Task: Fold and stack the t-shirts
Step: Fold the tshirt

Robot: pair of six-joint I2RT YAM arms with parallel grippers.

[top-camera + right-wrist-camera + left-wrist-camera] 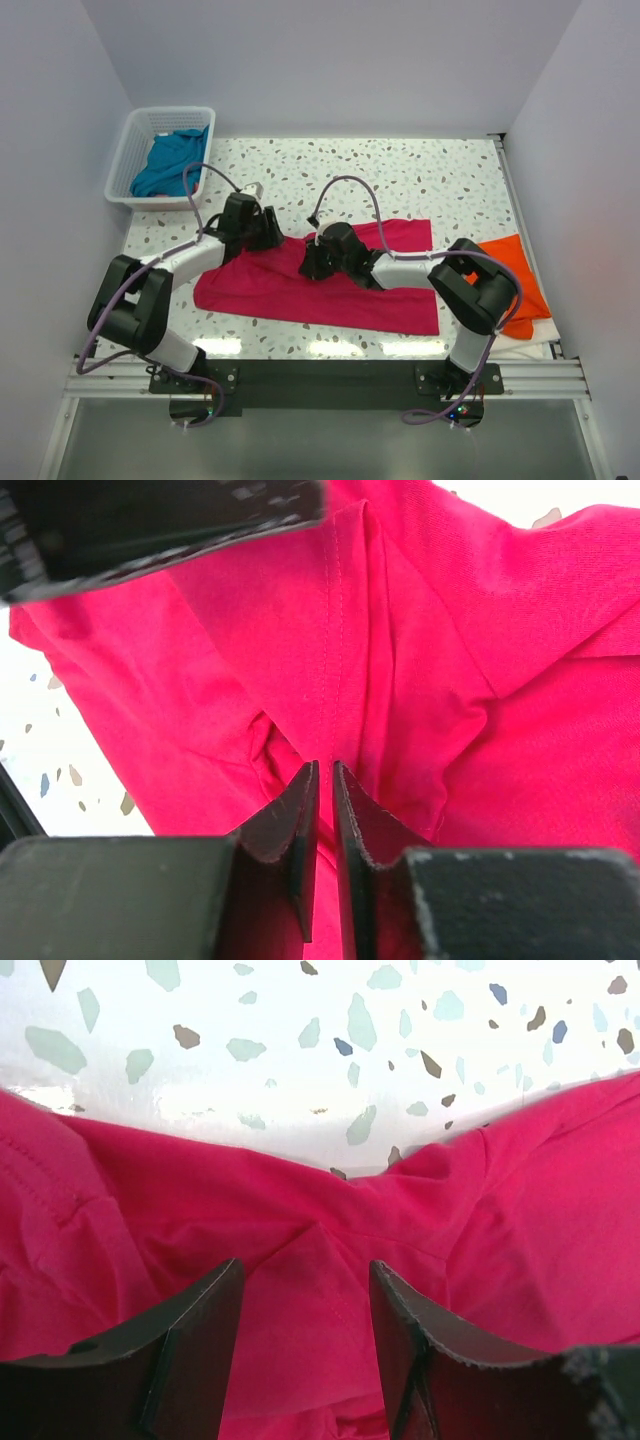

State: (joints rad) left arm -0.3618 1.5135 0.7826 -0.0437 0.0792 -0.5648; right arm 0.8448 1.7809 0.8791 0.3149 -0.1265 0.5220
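My left end effector (268, 232) is down at the far edge and my right end effector nearer the middle of the crimson-pink t-shirt (330, 290), which lies spread across the speckled desk (420, 180). The orange t-shirt (520, 265) lies at the desk's right edge, beside my right arm (470, 285). The teal-blue t-shirt (170, 160) sits in the white basket (122, 170) at far left.

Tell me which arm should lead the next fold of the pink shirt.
Right, probably: the right gripper is pinched on a ridge of the crimson-pink t-shirt, while the left gripper stands open over the cloth, gripping nothing.
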